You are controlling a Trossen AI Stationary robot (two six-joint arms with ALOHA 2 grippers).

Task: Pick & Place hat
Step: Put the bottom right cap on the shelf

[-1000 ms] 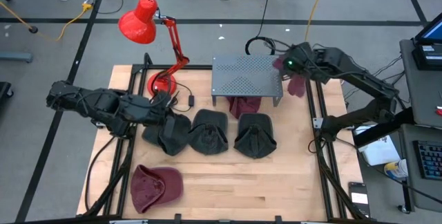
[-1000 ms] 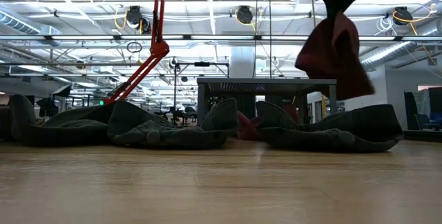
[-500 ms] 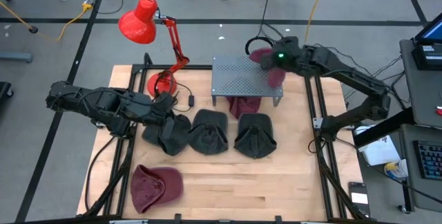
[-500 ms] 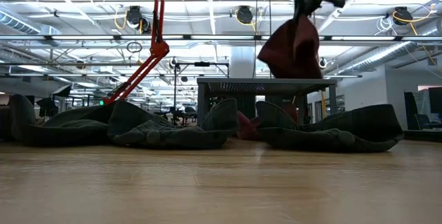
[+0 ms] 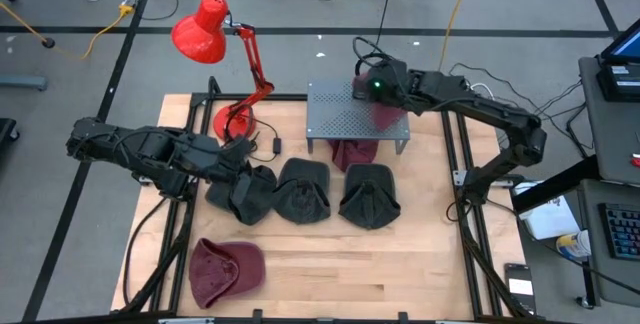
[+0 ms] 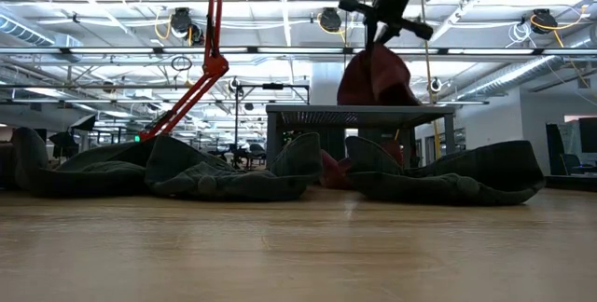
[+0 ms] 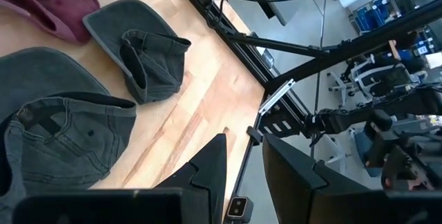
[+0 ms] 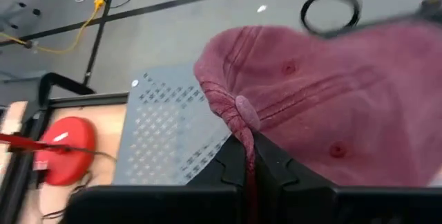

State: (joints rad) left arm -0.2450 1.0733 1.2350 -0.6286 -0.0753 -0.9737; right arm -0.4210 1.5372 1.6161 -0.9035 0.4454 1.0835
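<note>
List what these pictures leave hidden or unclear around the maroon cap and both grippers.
- Left gripper: in the high view the arm and dark grey caps hide its fingertips.
- Maroon cap in the right gripper: the right wrist view cuts off its far side.
- Second maroon cap: mostly hidden under the perforated grey metal shelf, high view.

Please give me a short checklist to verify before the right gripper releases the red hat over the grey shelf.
1. Right gripper shut on red hat: ok.
2. Hat over grey shelf: ok, it hangs above the right part.
3. Hat resting on shelf top: cannot tell; in the low view its lower edge meets the top.
4. Shelf top free of other things: ok.
5. Left gripper away from shelf: ok, open by the dark caps.
</note>
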